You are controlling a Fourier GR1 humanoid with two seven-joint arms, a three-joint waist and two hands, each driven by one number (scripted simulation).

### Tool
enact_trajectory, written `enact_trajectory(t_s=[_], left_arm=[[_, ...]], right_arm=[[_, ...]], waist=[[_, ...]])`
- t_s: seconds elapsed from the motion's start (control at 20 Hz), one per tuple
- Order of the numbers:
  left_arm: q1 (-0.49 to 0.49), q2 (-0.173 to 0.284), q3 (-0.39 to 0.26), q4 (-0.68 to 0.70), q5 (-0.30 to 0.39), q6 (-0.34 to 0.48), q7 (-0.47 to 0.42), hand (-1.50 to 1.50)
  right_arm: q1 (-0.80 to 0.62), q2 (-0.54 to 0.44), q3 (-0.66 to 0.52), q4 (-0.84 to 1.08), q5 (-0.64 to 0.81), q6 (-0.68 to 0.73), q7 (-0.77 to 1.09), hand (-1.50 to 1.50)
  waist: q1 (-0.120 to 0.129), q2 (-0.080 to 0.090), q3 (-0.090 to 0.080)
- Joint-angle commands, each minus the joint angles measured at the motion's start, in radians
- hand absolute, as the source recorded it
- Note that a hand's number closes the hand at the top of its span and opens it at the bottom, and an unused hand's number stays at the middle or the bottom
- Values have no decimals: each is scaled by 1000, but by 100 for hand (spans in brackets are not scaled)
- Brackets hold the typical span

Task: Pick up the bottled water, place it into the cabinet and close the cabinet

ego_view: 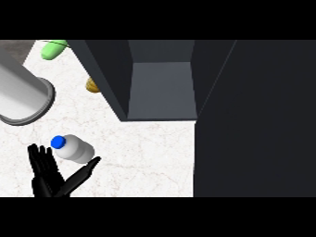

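Light is even and bright across the white marbled counter (147,152), with no glare or hot spots on it. The open cabinet (161,88) reads dark grey, its inner back panel a shade paler than its side walls; its door (263,120) is nearly black and featureless. The bottled water (75,149) shows soft shading along one side. The black hand (49,178) shows almost no surface detail. Edges are slightly soft.

A green object (53,49) and a tan object (91,85) lie on the white marble counter (147,148).
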Motion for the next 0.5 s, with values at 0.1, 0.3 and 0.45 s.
enact_trajectory(t_s=[0.1, 0.3, 0.45], left_arm=[[-103, -1, 60, 208, 49, -52, -127, -150], [-136, -1, 73, 243, 94, -140, -140, -150], [-151, 13, 136, 324, 123, -271, -221, -150]], right_arm=[[97, 12, -21, -194, -59, 9, 35, -150], [77, -16, -92, -133, -106, 40, 3, -150], [107, -9, -79, -176, -99, 46, -7, -150]], waist=[[-8, 0, 0], [-1, -1, 1], [-3, 0, -1]])
